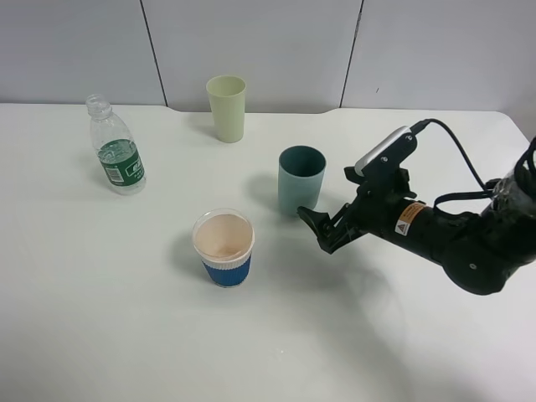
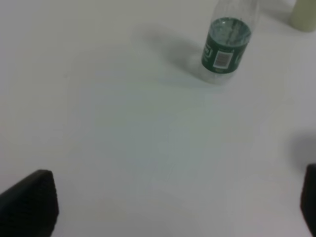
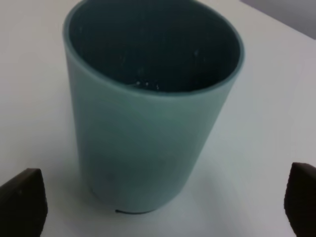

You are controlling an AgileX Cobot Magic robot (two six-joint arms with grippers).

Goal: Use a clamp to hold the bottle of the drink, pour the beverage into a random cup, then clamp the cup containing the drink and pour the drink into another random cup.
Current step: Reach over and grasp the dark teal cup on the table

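Both left fingers [image 2: 29,202] and right fingers [image 3: 19,202] wide, teal cup [image 3: 148,123] near right pair, bottle [image 1: 107,126] label [image 2: 224,49] illegible.

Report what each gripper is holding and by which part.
Nothing is held. The right gripper is open, facing the teal cup without touching it. The left gripper is open above the table, apart from the water bottle.

A clear bottle [image 1: 115,146] with a green label stands upright, far left. A teal tumbler [image 1: 301,180] stands centre-right. A blue-banded white cup [image 1: 224,249] sits nearer, between them.
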